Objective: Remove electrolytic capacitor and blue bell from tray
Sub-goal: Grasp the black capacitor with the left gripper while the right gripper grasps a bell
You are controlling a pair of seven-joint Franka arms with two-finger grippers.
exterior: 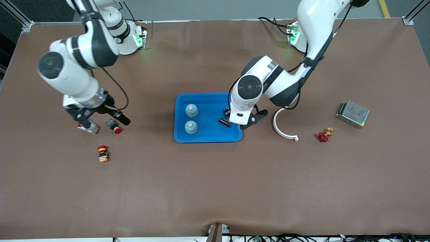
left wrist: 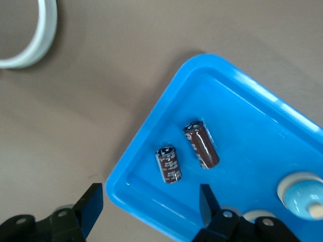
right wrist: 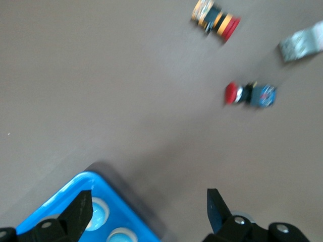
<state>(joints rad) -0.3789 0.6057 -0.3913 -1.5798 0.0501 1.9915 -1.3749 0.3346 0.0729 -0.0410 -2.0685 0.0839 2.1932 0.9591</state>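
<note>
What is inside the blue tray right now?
The tray holds two blue bells and two dark capacitors lying flat. From the front, the left gripper, fingers apart, covers part of the capacitors' end.

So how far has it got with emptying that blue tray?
Nothing looks removed yet: two capacitors and two blue bells lie in the tray. In hand: the left gripper hangs over the capacitors at the tray's corner, fingers apart, holding nothing. The right gripper, open, is over bare table beside the tray. Everything remains.

One tray (exterior: 208, 136); two bells (exterior: 191, 109); two capacitors (left wrist: 201, 144); two pushbuttons (exterior: 102, 153).
</note>
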